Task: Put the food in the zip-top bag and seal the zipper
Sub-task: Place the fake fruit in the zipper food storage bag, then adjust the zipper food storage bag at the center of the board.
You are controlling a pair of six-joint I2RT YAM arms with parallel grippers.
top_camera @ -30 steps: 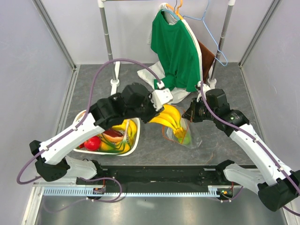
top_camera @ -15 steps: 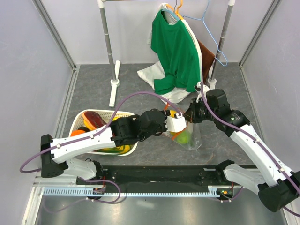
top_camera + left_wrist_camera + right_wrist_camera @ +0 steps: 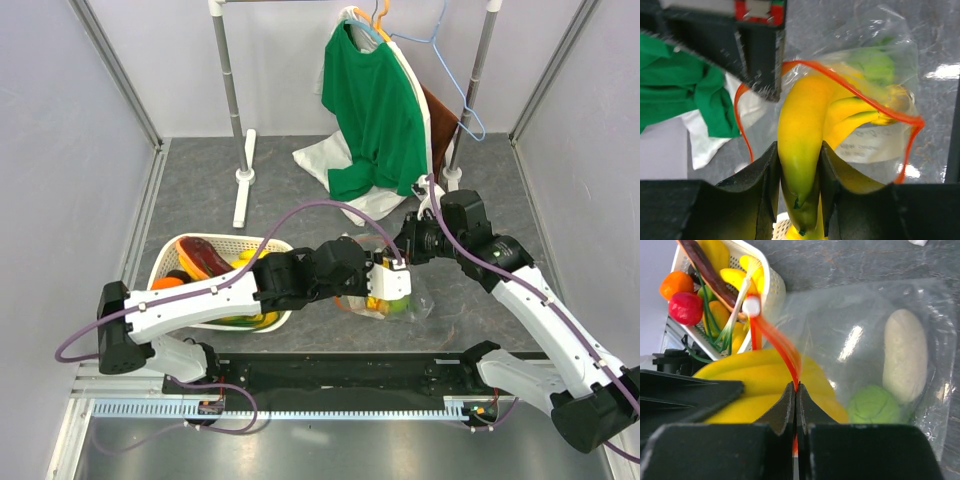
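A bunch of yellow bananas is clamped between the fingers of my left gripper, with its far end inside the mouth of the zip-top bag. The orange-red zipper loops around the bananas. My right gripper is shut on the zipper and holds the mouth up. Inside the bag lie a green lime and a white radish. From above, the left gripper meets the right gripper over the bag.
A white lattice basket at the left holds more food, including a red apple and an orange. A green shirt hangs on a rack at the back, above a white cloth. A rack foot stands behind the basket.
My left arm has carried the bananas right and down, from beside the basket into the bag's mouth. The right gripper has kept its hold on the zipper in place.
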